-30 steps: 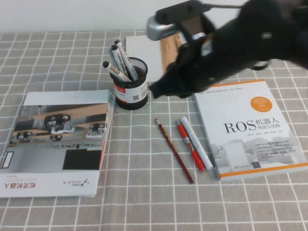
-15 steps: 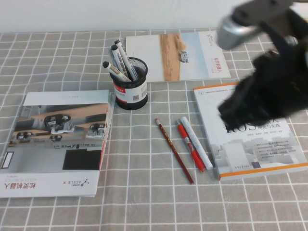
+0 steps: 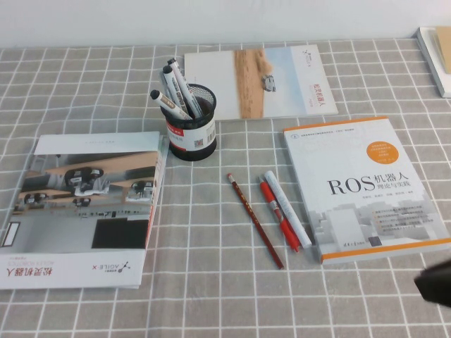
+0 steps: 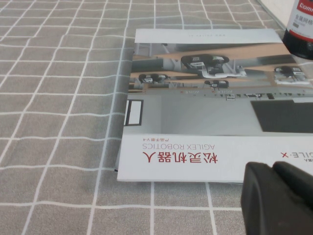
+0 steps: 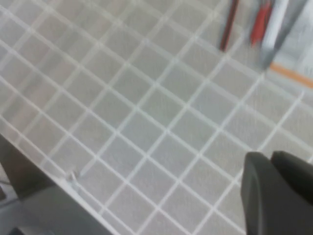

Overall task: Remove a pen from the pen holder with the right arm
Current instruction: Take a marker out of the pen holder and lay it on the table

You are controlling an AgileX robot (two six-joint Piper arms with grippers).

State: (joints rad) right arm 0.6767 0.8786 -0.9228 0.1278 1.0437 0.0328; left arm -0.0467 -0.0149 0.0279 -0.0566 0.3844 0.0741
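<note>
A black mesh pen holder (image 3: 192, 132) stands left of the table's middle with several grey markers (image 3: 176, 88) sticking out of it. A brown pencil (image 3: 255, 221), a red pen (image 3: 278, 216) and a white pen (image 3: 287, 207) lie side by side on the checked cloth, right of the holder. Only a dark tip of my right gripper (image 3: 437, 285) shows, at the near right corner. In the right wrist view my right gripper (image 5: 271, 157) is shut and empty, hanging over the cloth near the table's front edge. My left gripper (image 4: 273, 167) is shut, over the near edge of a brochure (image 4: 210, 98).
The AgileX brochure (image 3: 84, 204) lies at the left. A ROS book (image 3: 363, 186) lies at the right, close beside the loose pens. A booklet (image 3: 261, 81) lies behind the holder, and another object's corner (image 3: 437, 56) shows at the far right.
My right arm has swept from beside the pen holder to the right and back to the near right corner, nearly leaving the high view. The pens and the holder have not moved.
</note>
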